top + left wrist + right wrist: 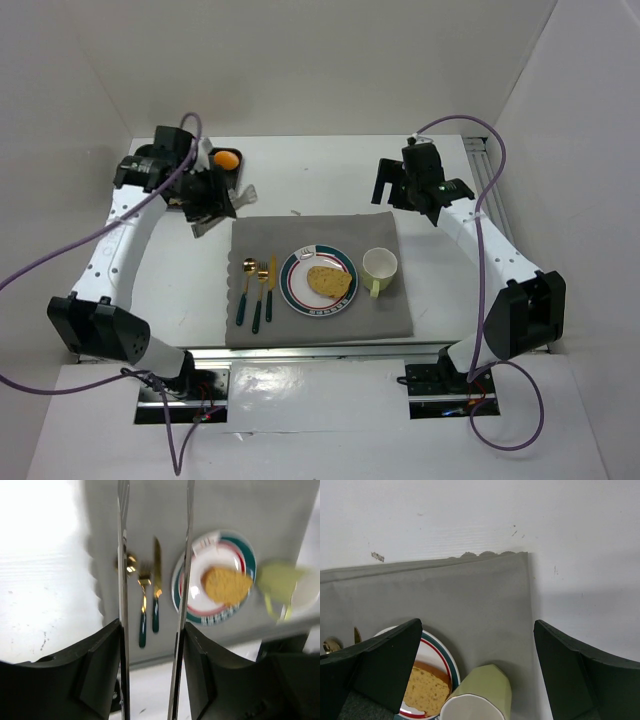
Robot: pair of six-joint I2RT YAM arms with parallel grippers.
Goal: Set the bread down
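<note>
The slice of bread [328,281] lies on a white plate with a green and red rim [290,285] on the grey placemat [320,235]. It also shows in the left wrist view [226,585] and the right wrist view [425,690]. My left gripper [215,200] is raised over the mat's far left corner. It holds metal tongs [122,555], whose blades stand apart with nothing between them. My right gripper [392,185] is open and empty above the mat's far right corner [476,630].
A light green cup [379,266] stands right of the plate. A gold spoon, fork and knife with green handles [258,285] lie left of it. A black tray with an orange [226,158] sits at the back left behind the left gripper.
</note>
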